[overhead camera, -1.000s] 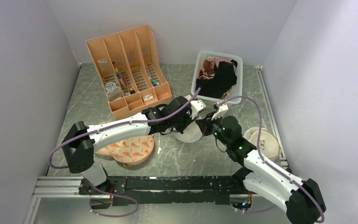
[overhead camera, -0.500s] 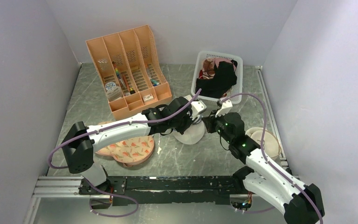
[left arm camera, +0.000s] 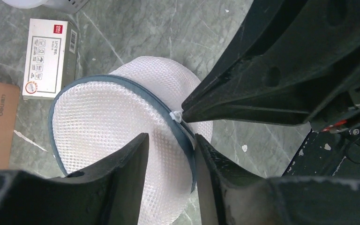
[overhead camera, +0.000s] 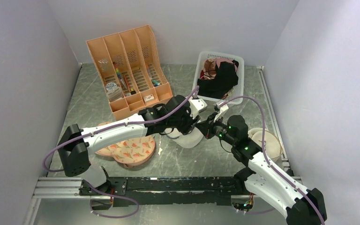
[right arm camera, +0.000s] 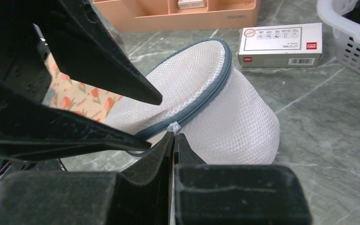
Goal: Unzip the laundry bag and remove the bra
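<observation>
The laundry bag (overhead camera: 189, 139) is a round white mesh pouch with a dark grey zipper around its rim, standing mid-table. My left gripper (overhead camera: 194, 124) is closing on the bag's mesh and zipper rim between its fingers (left arm camera: 136, 159); the bag (left arm camera: 103, 117) fills that view. My right gripper (overhead camera: 206, 129) is shut on the small white zipper pull (right arm camera: 174, 127) at the bag's rim (right arm camera: 201, 101). In the left wrist view the pull (left arm camera: 176, 115) sits at the tip of the right fingers. The zipper looks closed. The bra is hidden.
An orange file organiser (overhead camera: 129, 65) stands at the back left. A white basket (overhead camera: 236, 61) with black and pink garments is at the back. A pink tulip-patterned pad (overhead camera: 131, 147) lies left of the bag, a beige round case (overhead camera: 265, 143) right. A small white box (right arm camera: 281, 44) lies behind the bag.
Both grippers stay at the bag. The left arm has shifted a little and the right wrist has turned slightly. The bag has tipped a little toward the near side.
</observation>
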`<act>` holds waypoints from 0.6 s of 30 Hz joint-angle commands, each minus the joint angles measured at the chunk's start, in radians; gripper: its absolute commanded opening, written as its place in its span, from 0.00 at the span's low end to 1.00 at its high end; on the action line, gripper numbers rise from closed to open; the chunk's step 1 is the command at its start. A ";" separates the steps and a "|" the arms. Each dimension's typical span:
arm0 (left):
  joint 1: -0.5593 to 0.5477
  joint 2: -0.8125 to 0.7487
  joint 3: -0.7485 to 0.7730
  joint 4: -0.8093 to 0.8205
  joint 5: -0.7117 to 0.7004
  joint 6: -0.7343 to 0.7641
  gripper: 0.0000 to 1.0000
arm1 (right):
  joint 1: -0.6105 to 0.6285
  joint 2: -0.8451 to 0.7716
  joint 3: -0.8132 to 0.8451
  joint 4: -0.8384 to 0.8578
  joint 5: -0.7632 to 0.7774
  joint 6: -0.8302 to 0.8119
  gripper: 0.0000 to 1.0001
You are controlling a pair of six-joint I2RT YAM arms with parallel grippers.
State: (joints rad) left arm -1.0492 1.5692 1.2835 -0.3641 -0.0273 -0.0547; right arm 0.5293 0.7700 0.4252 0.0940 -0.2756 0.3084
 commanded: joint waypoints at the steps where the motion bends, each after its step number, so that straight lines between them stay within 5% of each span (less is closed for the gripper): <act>1: 0.000 0.029 0.027 -0.005 -0.019 -0.016 0.48 | -0.002 -0.026 -0.022 0.041 -0.054 0.026 0.00; 13: 0.000 0.031 0.028 -0.013 -0.037 0.012 0.08 | -0.002 0.024 -0.026 0.065 -0.004 0.024 0.00; 18: -0.002 -0.003 0.004 0.012 -0.036 0.025 0.07 | -0.003 0.052 -0.020 0.084 0.121 0.056 0.00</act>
State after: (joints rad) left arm -1.0492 1.6093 1.2839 -0.3794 -0.0555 -0.0479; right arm 0.5297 0.8078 0.4034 0.1371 -0.2737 0.3412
